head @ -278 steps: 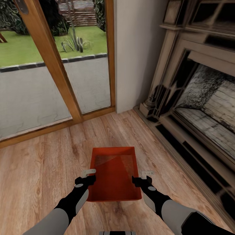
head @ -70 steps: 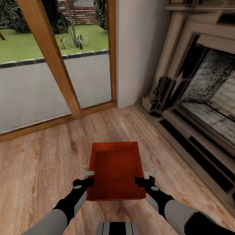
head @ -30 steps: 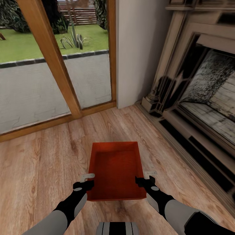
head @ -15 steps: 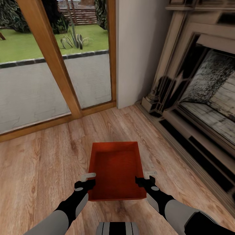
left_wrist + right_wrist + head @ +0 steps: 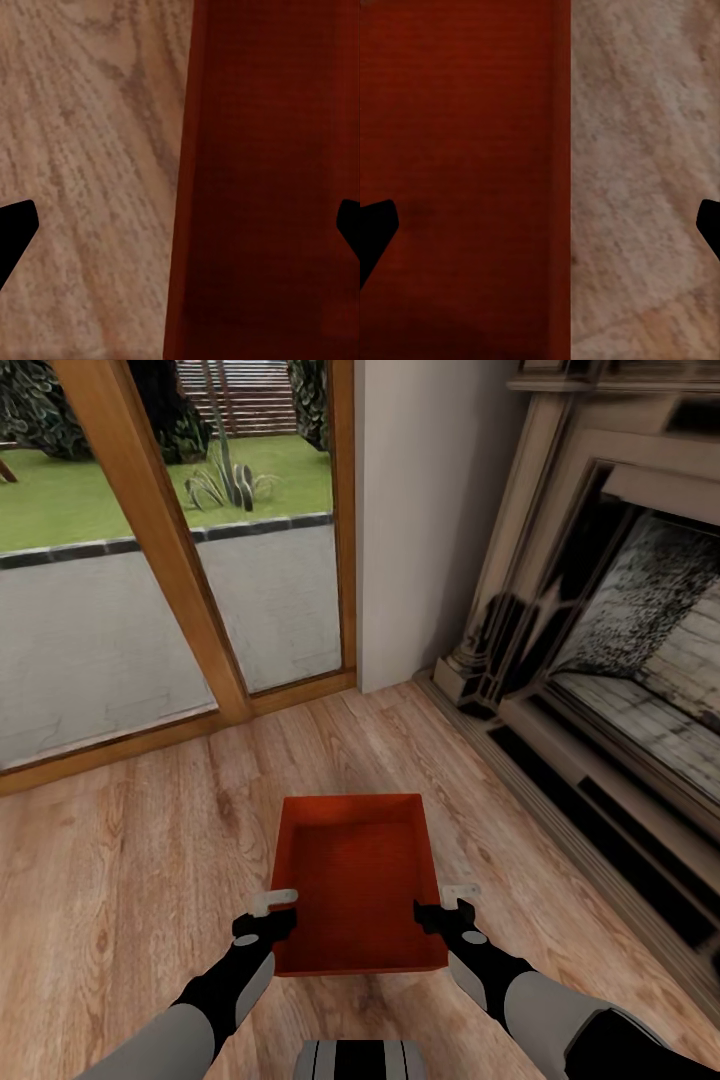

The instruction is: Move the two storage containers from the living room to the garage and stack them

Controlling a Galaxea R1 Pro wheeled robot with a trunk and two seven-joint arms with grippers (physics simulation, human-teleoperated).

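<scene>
The wood-plank floor (image 5: 120, 880) lies open to the left of the robot and ahead as far as the wood-framed glass door (image 5: 190, 560). A pale wall section (image 5: 425, 510) closes the corner, and the fireplace (image 5: 610, 660) with its raised hearth runs along the right side, narrowing the room there.

1 orange-red storage container (image 5: 358, 880) sits on the planks straight ahead of the robot, open side up and with nothing inside, well clear of the hearth and the door.

The left gripper (image 5: 268, 912) is at the container's left wall near the close corner; the right gripper (image 5: 447, 905) is at its right wall. In each wrist view the 2 dark fingertips (image 5: 13, 232) (image 5: 373, 232) stand wide apart, straddling the container wall (image 5: 187, 225) (image 5: 561, 187), with floor on the outer side and the red interior on the other. Neither pair is closed on the wall.
</scene>
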